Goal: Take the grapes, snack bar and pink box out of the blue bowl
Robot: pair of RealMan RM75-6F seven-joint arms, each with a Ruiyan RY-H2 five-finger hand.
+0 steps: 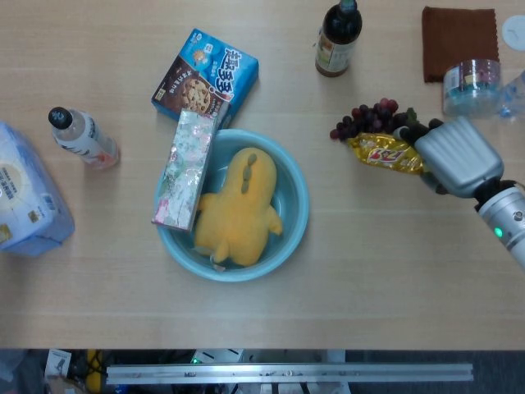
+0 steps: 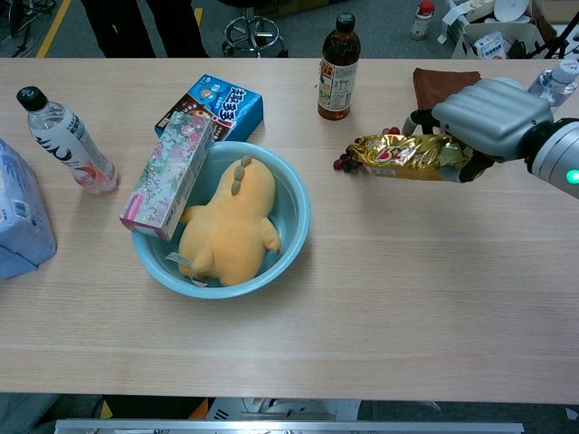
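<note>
My right hand [image 1: 458, 156] [image 2: 488, 116] grips the gold-wrapped snack bar [image 1: 384, 153] [image 2: 403, 155] just above the table, right of the blue bowl [image 1: 297, 205] [image 2: 294, 224]. The dark grapes [image 1: 373, 117] [image 2: 357, 147] lie on the table directly behind the bar, partly hidden by it in the chest view. The pink floral box [image 1: 186, 168] [image 2: 169, 172] leans on the bowl's left rim, one end on the blue cookie box. A yellow plush toy [image 1: 240, 207] [image 2: 228, 219] fills the bowl. My left hand is in neither view.
A blue cookie box [image 1: 205, 75] lies behind the bowl. A clear bottle [image 1: 82, 137] and a white-blue pack [image 1: 25, 193] are at the left. A brown bottle [image 1: 338, 37], brown cloth [image 1: 459, 41] and plastic jar [image 1: 471, 85] stand at the back right.
</note>
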